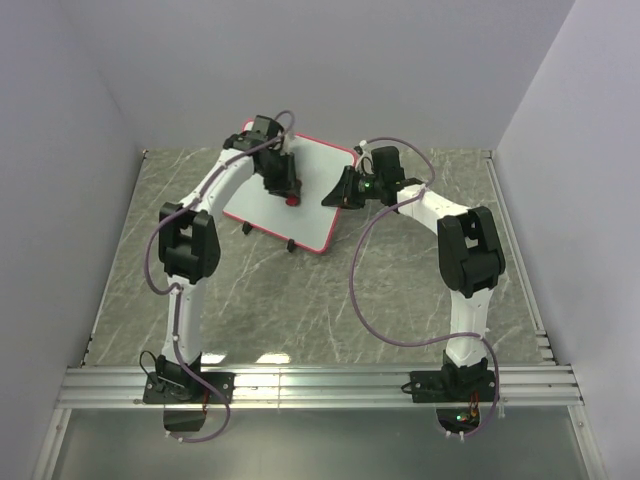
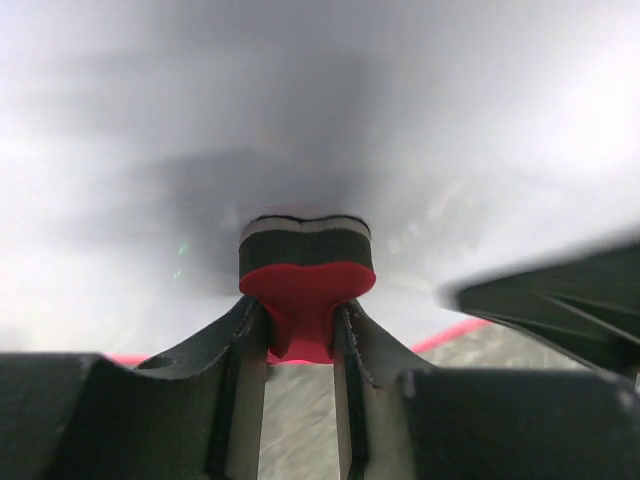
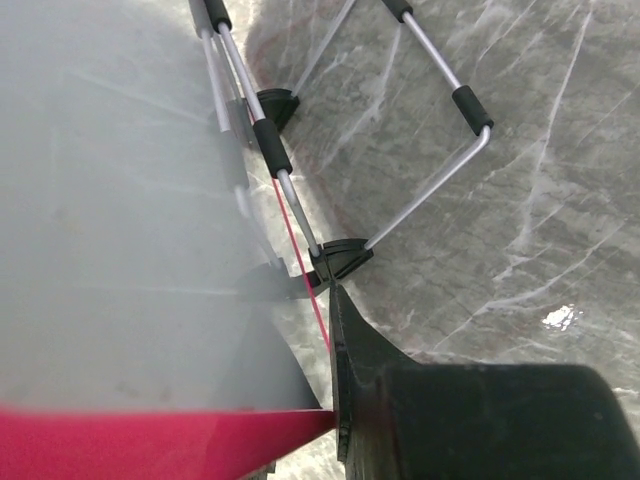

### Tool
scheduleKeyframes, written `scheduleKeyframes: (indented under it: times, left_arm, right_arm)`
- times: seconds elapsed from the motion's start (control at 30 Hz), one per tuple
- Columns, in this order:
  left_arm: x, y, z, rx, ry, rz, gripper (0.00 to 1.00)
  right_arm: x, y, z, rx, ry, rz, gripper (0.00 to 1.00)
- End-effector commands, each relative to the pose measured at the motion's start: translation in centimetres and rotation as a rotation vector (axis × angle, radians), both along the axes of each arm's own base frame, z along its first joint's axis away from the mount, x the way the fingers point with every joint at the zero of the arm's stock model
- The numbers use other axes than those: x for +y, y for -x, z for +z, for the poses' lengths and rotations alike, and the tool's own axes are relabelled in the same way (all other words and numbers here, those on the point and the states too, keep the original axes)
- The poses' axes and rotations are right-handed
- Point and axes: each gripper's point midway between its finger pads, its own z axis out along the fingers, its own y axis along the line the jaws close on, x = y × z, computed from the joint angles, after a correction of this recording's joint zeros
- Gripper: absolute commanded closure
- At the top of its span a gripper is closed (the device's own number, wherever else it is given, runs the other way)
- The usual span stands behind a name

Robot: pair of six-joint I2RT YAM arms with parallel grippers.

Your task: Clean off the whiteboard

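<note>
left arm stretched forward — left gripper [image 2: 302, 318] pinching eraser [image 2: 305, 268] | right arm elbow-bent — right gripper [image 1: 341, 190] grip unclear

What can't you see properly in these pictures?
1. Scribbles on the whiteboard: too small in the top view, blurred in the left wrist view.
2. Wiping face of the eraser held by the left gripper: turned away from the left wrist camera.
3. Right gripper grip: the right wrist view shows one finger; the board hides the other.
4. Wire stand: cut off by the top edge, right wrist view.
</note>
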Motion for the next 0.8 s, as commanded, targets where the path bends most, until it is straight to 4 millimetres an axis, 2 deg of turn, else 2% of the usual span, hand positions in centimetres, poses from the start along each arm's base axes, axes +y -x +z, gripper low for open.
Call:
scheduleKeyframes:
  times: [0.0,0.07,0.17,0.23,0.33,0.4,0.47,0.5,0.53,0.63,0.77]
  left_arm:
    - [10.8,-3.3,-12.0,0.119,-0.328,0.266,1.00]
    - [13.3,-4.4,-11.7,0.106,-0.376,0.339,1.00]
    - [15.4,-4.8,-11.3,0.101,-0.415,0.405,1.00]
    - [15.9,-4.9,-11.3,0.099,-0.425,0.420,1.00]
    - [15.3,-4.7,-11.4,0.104,-0.397,0.409,1.00]
    - [13.6,-4.9,-10.8,0.076,-0.329,0.353,1.00]
    - [10.9,-5.2,-9.6,0.007,-0.309,0.270,1.00]
    - [9.6,-5.6,-8.4,-0.035,-0.301,0.233,1.00]
    - [7.2,-5.3,-7.9,-0.060,-0.296,0.174,1.00]
    - [2.4,-5.1,-5.9,-0.127,-0.250,0.047,1.00]
    - [-2.4,-4.1,-3.6,-0.165,-0.116,-0.067,1.00]
  right_arm:
    - [1.9,7.3,-3.8,0.059,0.144,0.223,1.00]
    - [1.9,7.5,-4.0,0.064,0.145,0.227,1.00]
    - [1.9,7.4,-3.9,0.063,0.144,0.227,1.00]
    - [2.0,7.3,-3.7,0.060,0.139,0.227,1.00]
    - [2.2,7.1,-3.6,0.058,0.135,0.228,1.00]
    - [2.3,6.9,-3.4,0.055,0.130,0.228,1.00]
    - [2.3,7.0,-3.5,0.057,0.129,0.229,1.00]
    - [2.2,7.0,-3.5,0.058,0.128,0.228,1.00]
    - [2.3,7.1,-3.6,0.061,0.128,0.228,1.00]
    - [2.2,7.2,-3.8,0.064,0.128,0.228,1.00]
    - [2.2,7.2,-3.8,0.063,0.129,0.229,1.00]
